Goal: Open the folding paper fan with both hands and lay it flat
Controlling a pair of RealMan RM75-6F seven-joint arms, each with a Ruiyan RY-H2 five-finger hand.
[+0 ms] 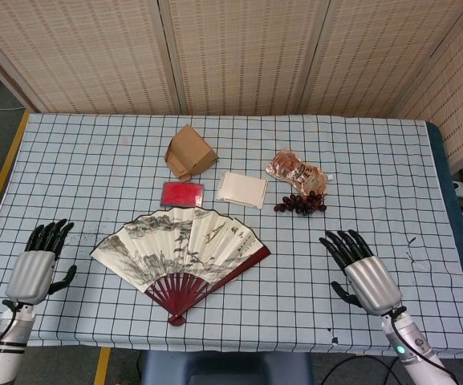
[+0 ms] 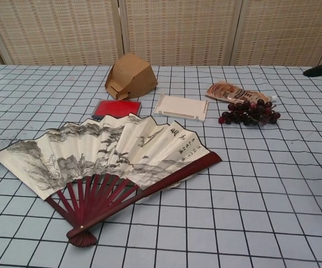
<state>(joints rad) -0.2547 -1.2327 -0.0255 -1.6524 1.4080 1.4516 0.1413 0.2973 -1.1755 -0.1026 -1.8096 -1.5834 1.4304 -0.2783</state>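
Fan (image 1: 184, 249) spread on table, apparently flat; left hand (image 1: 32, 273) and right hand (image 1: 365, 275) released, empty; task seems complete.

The folding paper fan (image 1: 184, 250) lies spread open and flat on the checked cloth, its cream leaf painted with an ink landscape and a column of dark characters near the right edge. Dark red ribs converge on a pivot at the near side. It rests between the two hands, well apart from the fingers (image 1: 48, 235) of the left and the fingers (image 1: 345, 245) of the right, touched by neither.
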